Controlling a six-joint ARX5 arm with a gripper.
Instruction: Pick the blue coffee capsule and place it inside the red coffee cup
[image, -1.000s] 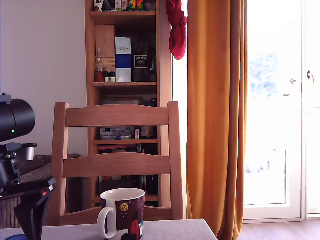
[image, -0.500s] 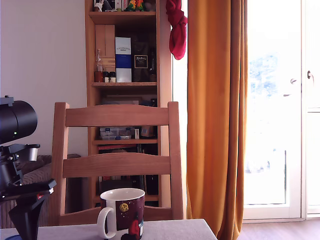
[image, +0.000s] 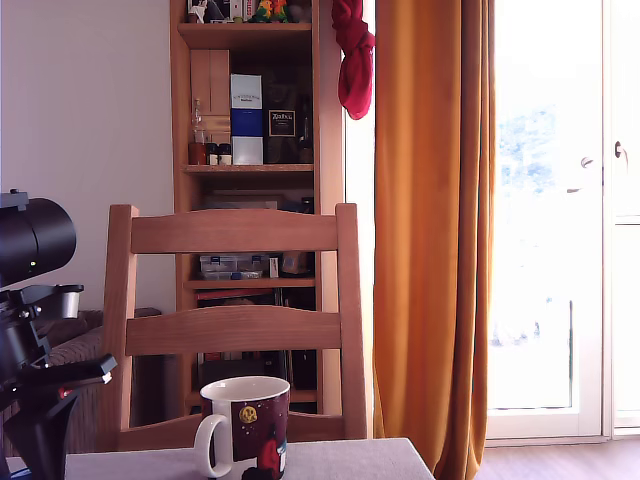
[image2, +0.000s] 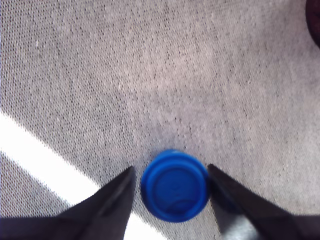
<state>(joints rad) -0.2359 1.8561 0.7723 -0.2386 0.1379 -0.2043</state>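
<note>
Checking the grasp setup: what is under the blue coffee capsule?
The blue coffee capsule sits on grey woven cloth, held between the gripper fingers. The cloth directly beneath it is covered.

one blue coffee capsule, one red coffee cup, one chair

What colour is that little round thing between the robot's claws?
Bright blue. The coffee capsule shows best in the wrist view, sitting on grey cloth.

No text could be read with certainty: print on the boxes on the shelf and on the red coffee cup was too small.
</note>
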